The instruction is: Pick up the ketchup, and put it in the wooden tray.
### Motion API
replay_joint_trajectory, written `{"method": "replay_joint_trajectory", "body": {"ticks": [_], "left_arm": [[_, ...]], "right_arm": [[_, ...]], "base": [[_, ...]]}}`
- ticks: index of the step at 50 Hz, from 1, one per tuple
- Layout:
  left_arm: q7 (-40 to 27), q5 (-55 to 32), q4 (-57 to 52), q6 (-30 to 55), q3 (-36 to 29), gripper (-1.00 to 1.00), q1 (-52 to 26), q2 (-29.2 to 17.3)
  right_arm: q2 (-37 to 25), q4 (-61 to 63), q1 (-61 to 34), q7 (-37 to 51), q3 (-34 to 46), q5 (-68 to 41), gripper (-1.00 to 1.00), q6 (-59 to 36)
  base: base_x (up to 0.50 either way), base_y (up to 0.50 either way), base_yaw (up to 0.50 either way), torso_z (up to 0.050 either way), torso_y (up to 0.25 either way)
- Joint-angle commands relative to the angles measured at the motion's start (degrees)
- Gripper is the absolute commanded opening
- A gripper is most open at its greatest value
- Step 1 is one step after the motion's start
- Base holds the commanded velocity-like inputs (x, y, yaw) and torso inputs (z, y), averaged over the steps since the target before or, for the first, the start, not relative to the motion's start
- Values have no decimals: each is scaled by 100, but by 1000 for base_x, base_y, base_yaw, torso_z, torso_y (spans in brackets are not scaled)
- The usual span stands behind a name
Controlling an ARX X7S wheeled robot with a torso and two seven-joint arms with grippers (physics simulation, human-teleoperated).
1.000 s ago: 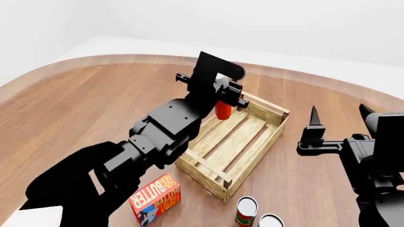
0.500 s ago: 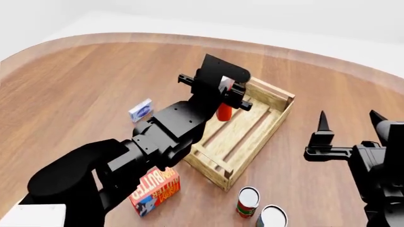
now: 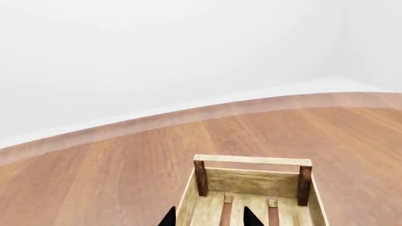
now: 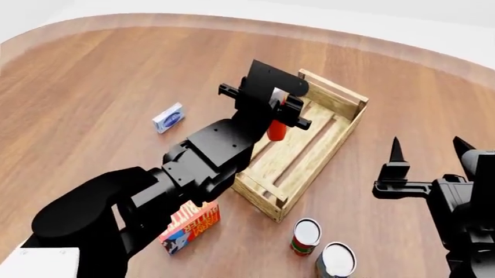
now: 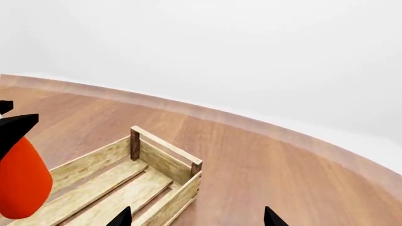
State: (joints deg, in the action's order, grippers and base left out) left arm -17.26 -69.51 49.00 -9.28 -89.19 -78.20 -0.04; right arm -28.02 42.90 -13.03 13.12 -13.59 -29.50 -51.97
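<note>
A: Start with the left wrist view. What shows?

B: The far end of the wooden tray (image 3: 251, 188), with two dark corner posts and a top rail, sitting on the wooden table (image 3: 113, 179). Two black fingertips (image 3: 168, 218) of the left gripper (image 3: 209, 218) poke in at the edge. The ketchup does not show here, so this view alone cannot tell what the claw holds.

A: And the head view?

B: The left gripper (image 4: 280, 113) is clamped on the ketchup (image 4: 275, 130), which hangs orange-red over the tray's left side, toward its far end, apparently clear of the slats. The wooden tray (image 4: 337, 146) lies at an angle in the middle of the table (image 4: 93, 81). The right gripper (image 4: 428, 150) hovers right of the tray, its claw spread wide and holding nothing. Near the tray sit a red-labelled can (image 4: 306, 236) and a second can (image 4: 337, 260). A butter box (image 4: 190, 226) lies near-left, and a small blue-and-white box (image 4: 168, 117) lies well to the left.

A: Right wrist view?

B: The ketchup (image 5: 22, 174) shows as an orange-red shape beside the tray (image 5: 157, 169), with a black fingertip (image 5: 16, 127) against it. The right gripper's (image 5: 196, 217) own tips stand far apart.
</note>
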Motion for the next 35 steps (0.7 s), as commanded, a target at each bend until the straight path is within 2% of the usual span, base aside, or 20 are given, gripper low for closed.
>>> {"method": "replay_joint_trajectory", "body": {"ticks": [1, 35], "left_arm": [[23, 84, 42, -102, 52, -100, -29, 4], [-4, 260, -13, -63, 61, -100, 1, 4]], "right_arm": [[-8, 2, 51, 4, -29, -19, 100, 38], [-51, -9, 76, 58, -43, -61, 100, 58]], "base": [[0, 0, 0, 0, -100], [0, 0, 0, 0, -100]]}}
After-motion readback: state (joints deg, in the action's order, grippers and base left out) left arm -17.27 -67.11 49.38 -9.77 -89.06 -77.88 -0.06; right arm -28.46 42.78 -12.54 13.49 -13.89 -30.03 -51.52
